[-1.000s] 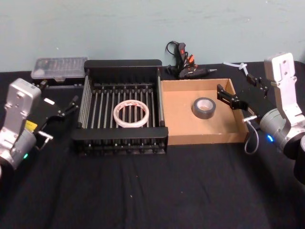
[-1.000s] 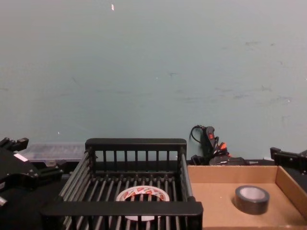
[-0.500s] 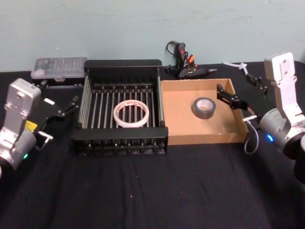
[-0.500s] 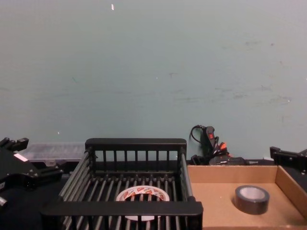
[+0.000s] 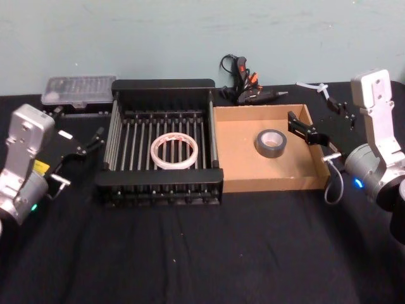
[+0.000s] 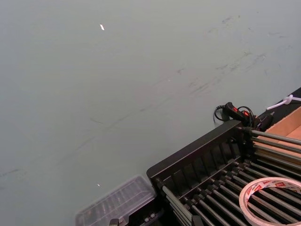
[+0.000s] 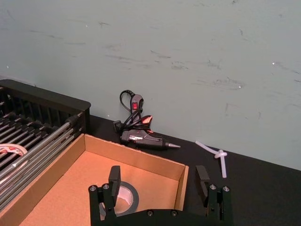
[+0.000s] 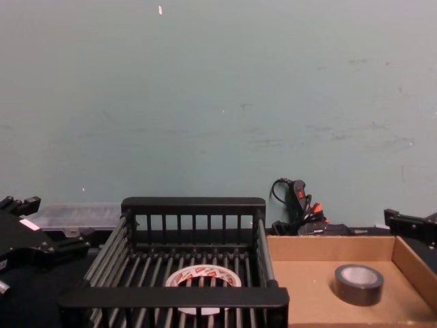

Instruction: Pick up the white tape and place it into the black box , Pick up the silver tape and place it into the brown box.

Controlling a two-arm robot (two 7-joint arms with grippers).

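1. The white tape (image 5: 174,151) lies flat on the barred bottom of the black box (image 5: 163,85), near the middle of the crate; from the chest view its red-and-white printed core shows through the front bars.
2. The silver tape (image 5: 271,143) lies flat on the floor of the brown box (image 5: 266,182), near the middle of the tray, well clear of its right wall.
3. The black box and the brown box stand side by side on the black worktop (image 5: 209,253), the crate at 9 o'clock of the tray, their near walls touching or nearly so.
4. The right hand (image 5: 304,130) hovers over the right wall of the brown box, at 3 o'clock of the silver tape; its fingers stand spread apart and hold nothing, as the right wrist view makes plain with the roll showing beyond one finger (image 7: 114,176).
5. The left hand (image 5: 88,144) sits out at 9 o'clock of the black box, just beside its left wall and clear of it; its fingers are apart.
6. A black glue gun (image 5: 243,85) with orange trim and a coiled cord lies at 12 o'clock of the brown box, against the pale green wall.
7. A clear plastic case (image 5: 79,90) rests at 10 o'clock of the black box.
8. A white cable tie (image 7: 217,155) lies on the worktop at 1 o'clock of the brown box.
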